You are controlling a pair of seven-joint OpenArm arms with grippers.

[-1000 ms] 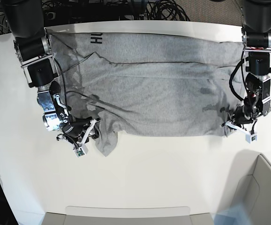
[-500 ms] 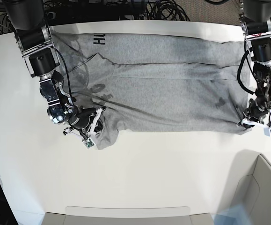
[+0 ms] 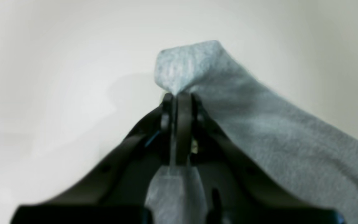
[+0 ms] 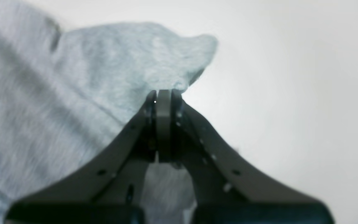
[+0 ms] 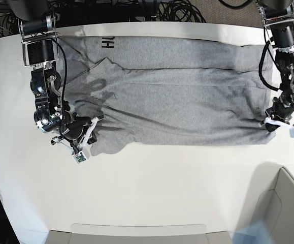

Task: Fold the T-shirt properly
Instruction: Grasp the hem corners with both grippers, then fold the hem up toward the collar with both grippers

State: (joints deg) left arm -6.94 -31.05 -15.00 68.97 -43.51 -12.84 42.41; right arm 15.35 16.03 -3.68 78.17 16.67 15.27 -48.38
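The heather-grey T-shirt lies spread across the white table, with black letters showing at its far left corner. My left gripper is at the shirt's near right corner. In the left wrist view this gripper is shut on a pinched peak of the T-shirt. My right gripper is at the near left part of the shirt. The right wrist view shows that gripper shut on a bunched fold of the T-shirt.
A grey bin stands at the near right corner. A low grey tray edge runs along the near side. Black cables lie beyond the table's far edge.
My right gripper has closed on the shirt's near left part and drawn it leftward. My left gripper has pulled the near right corner outward and up.
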